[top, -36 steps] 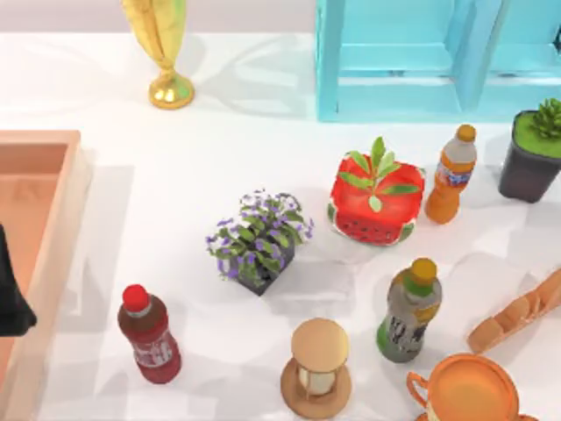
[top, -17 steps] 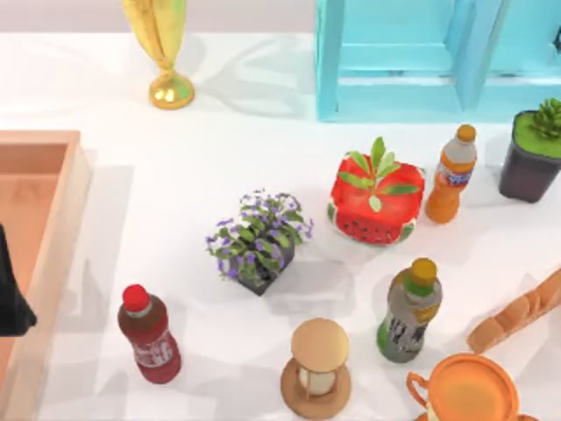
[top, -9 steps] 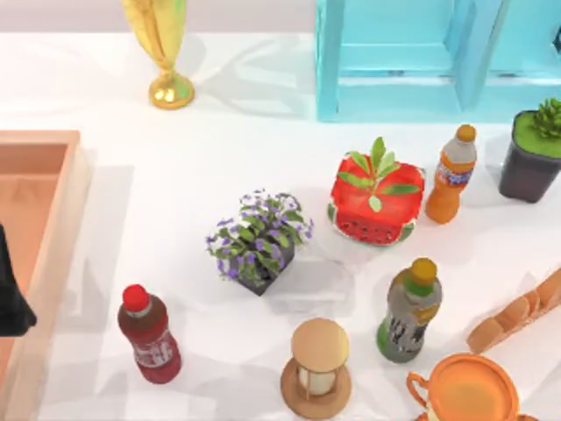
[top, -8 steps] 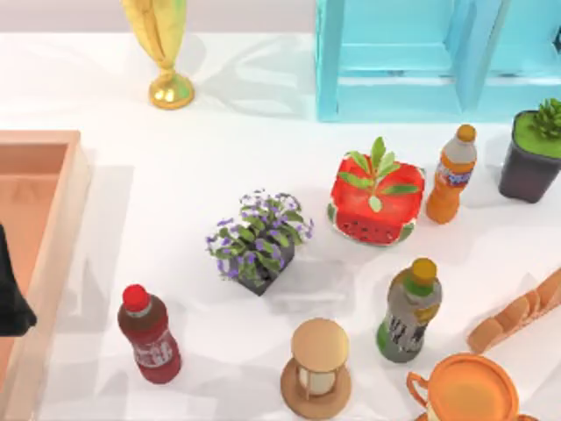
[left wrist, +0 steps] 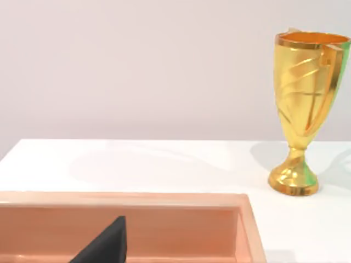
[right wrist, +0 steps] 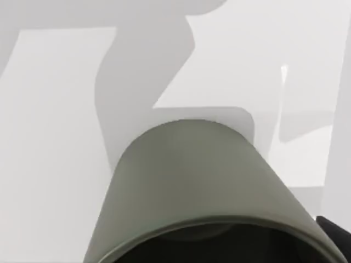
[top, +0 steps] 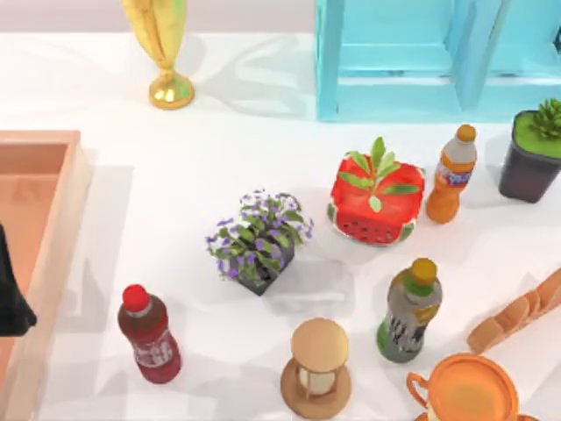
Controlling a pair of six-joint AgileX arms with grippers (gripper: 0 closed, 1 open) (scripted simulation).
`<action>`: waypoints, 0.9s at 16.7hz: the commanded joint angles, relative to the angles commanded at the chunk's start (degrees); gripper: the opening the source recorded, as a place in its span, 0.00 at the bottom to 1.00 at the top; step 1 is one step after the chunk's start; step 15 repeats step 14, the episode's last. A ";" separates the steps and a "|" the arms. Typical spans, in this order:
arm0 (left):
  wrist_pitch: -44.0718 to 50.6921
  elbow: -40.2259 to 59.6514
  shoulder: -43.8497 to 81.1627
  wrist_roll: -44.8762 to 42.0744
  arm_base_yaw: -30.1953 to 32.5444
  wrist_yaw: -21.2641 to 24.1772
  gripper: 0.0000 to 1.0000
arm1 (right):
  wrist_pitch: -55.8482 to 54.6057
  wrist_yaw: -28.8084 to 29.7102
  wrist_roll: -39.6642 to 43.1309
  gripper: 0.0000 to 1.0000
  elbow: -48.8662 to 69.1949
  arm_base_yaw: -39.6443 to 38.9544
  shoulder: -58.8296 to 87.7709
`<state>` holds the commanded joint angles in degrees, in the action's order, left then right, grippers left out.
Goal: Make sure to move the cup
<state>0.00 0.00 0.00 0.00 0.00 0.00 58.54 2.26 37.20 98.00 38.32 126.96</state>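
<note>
Cup (right wrist: 192,181), the grey-green one, sat right up close below the right gripper with its open rim facing it, so the right arm was nearer, while the left gripper (top: 10,294) hung over the wooden tray (top: 44,145); couldn't tell either gripper's state.
</note>
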 joint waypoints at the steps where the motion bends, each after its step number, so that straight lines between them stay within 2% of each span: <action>1: 0.00 0.00 0.00 0.00 0.00 0.00 1.00 | 0.00 0.00 0.00 0.45 0.00 0.00 0.00; 8: 0.00 0.00 0.00 0.00 0.00 0.00 1.00 | 0.00 0.00 0.00 0.98 0.00 0.00 0.00; 15: 0.00 0.00 0.00 0.00 0.00 0.00 1.00 | 0.00 0.00 0.00 1.00 0.00 0.00 0.00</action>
